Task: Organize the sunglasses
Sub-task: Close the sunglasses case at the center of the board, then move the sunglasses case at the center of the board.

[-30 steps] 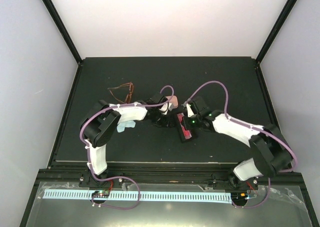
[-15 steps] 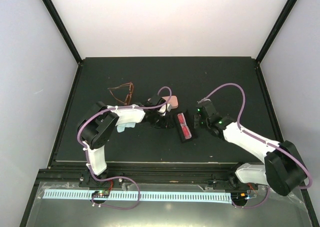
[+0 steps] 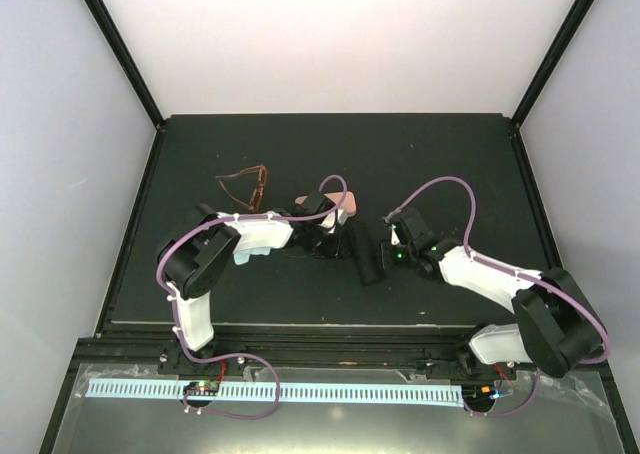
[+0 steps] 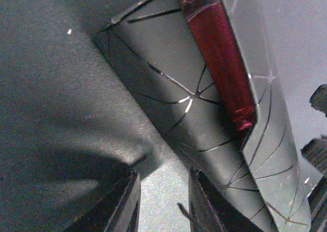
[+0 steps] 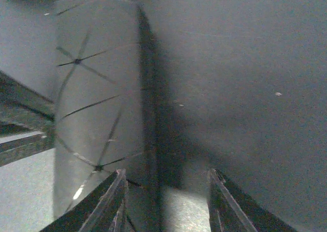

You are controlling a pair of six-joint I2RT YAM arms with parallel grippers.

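From above, the black case point(image 3: 366, 258) lies between the left claw point(image 3: 338, 242) and the right claw point(image 3: 385, 252), probably so one steadies it while the other shuts it. The brown sunglasses point(image 3: 245, 185) lie well left of the case.

Left wrist: the red sunglasses point(image 4: 219, 53) show under the case's nearly shut lid. This claw is narrowly parted and empty.

Right wrist: that claw is spread beside the case, pinching nothing.

The table point(image 3: 450, 164) is matte and dark, and the walls point(image 3: 350, 44) are pale.

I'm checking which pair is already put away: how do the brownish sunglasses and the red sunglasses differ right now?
Colour: the brownish sunglasses are amber-brown, the red sunglasses deep red.
Place: the brownish sunglasses lie bare on the table, far left; the red sunglasses sit inside the black case.
View: the brownish sunglasses show whole, arms spread; the red sunglasses show only through the case's gap.
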